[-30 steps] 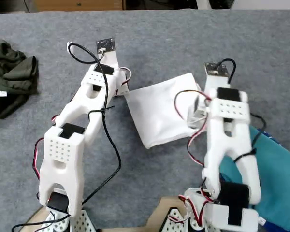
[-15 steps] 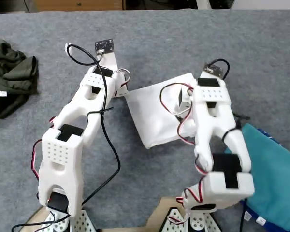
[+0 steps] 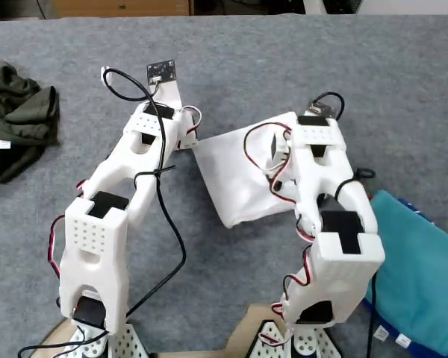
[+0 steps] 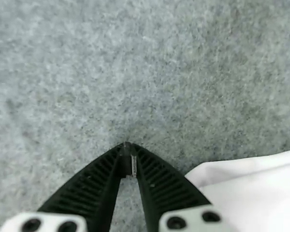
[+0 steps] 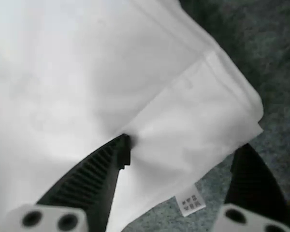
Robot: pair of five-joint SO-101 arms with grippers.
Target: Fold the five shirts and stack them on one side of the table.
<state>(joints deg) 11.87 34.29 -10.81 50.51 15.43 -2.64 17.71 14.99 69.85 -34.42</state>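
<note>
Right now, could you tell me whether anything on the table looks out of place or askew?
The dark green shirt lies crumpled in a heap at the left of the table, unfolded. The folded white shirt sits skewed to the table's edges. Nothing looks damaged.

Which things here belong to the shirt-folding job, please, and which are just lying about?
Job: white shirt, folded, in the middle; olive shirt, crumpled, at one side; teal shirt, at the other side; left gripper, shut; right gripper, open over the white shirt.
Lying about: wooden furniture beyond the table; wooden board between the arm bases.
</note>
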